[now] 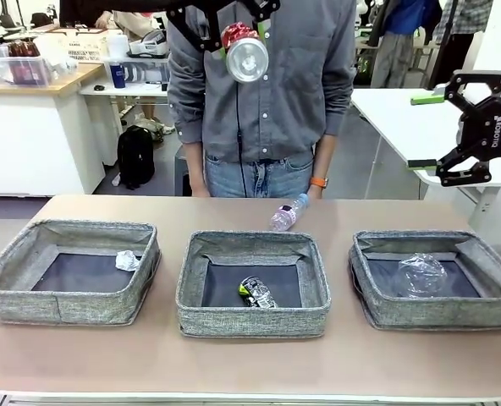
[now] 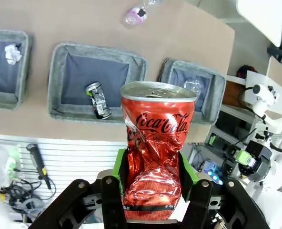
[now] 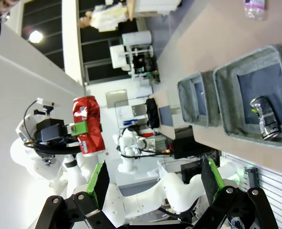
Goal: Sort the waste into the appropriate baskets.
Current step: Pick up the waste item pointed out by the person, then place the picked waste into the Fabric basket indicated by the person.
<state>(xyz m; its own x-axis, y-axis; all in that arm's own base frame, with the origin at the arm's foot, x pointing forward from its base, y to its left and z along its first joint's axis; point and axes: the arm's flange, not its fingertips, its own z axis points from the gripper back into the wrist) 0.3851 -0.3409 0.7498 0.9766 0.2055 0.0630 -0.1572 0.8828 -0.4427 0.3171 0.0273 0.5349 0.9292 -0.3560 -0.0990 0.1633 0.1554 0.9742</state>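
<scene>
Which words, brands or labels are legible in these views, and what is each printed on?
"Coca-Cola": white script on the crushed red can held in the left gripper.
"ROBOTIQ": side of the right gripper.
Dark can's print: too small.
Bottle's pink label: blurred.

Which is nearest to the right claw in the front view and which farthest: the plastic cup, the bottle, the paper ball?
From the right claw:
1. Plastic cup, right basket, below the claw.
2. Bottle, mid-table, behind the middle basket.
3. Paper ball, left basket, far side.
</scene>
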